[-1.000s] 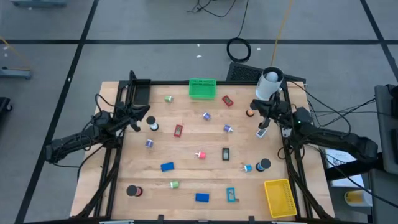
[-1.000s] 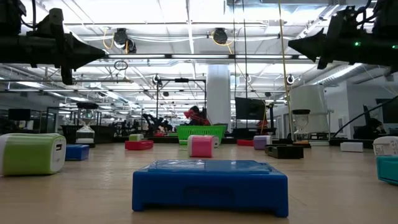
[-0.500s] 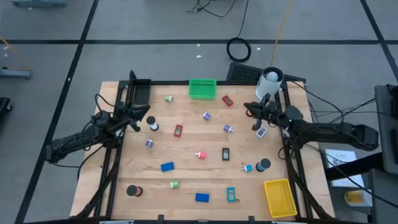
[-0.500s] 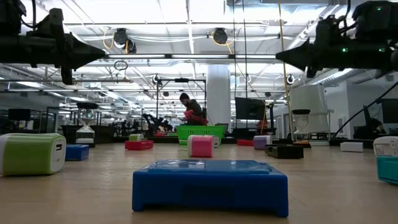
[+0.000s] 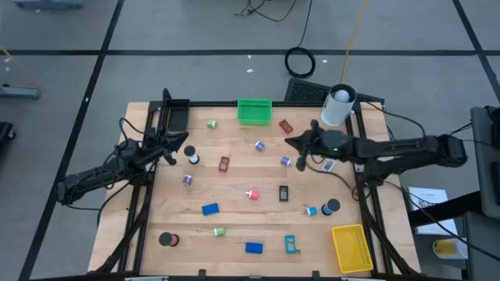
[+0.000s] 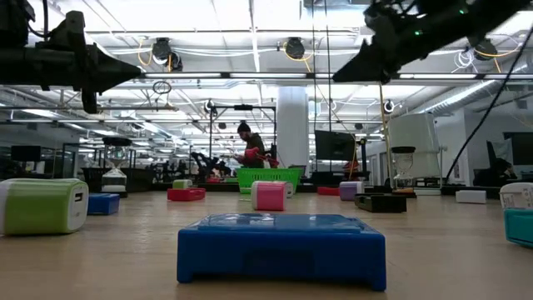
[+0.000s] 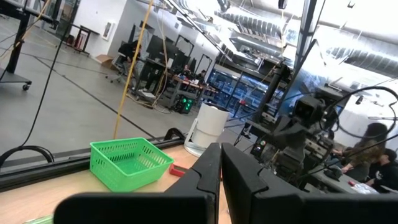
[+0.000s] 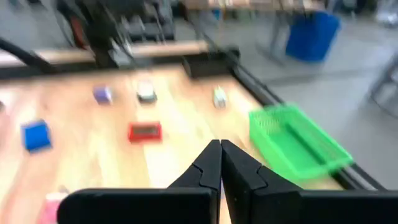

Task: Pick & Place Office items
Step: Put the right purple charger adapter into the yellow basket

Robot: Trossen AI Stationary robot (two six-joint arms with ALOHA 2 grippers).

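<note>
Overhead, I see my right gripper (image 5: 291, 144) pinched shut and empty, reached out over the far right part of the table (image 5: 234, 195), just beside a purple clip (image 5: 287, 161) and near a red block (image 5: 286, 126); the left gripper (image 5: 180, 139), also closed and empty, waits at the left edge. The office items lie scattered across the board. From table height, a blue block (image 6: 281, 248) sits nearest. My left wrist camera shows the green bin (image 7: 129, 162). My right wrist camera shows pressed-together fingers (image 8: 204, 167).

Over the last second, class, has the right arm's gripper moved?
Yes. The right gripper, jaws shut, has swung leftward from beside the big white cylinder toward the table's middle.
</note>
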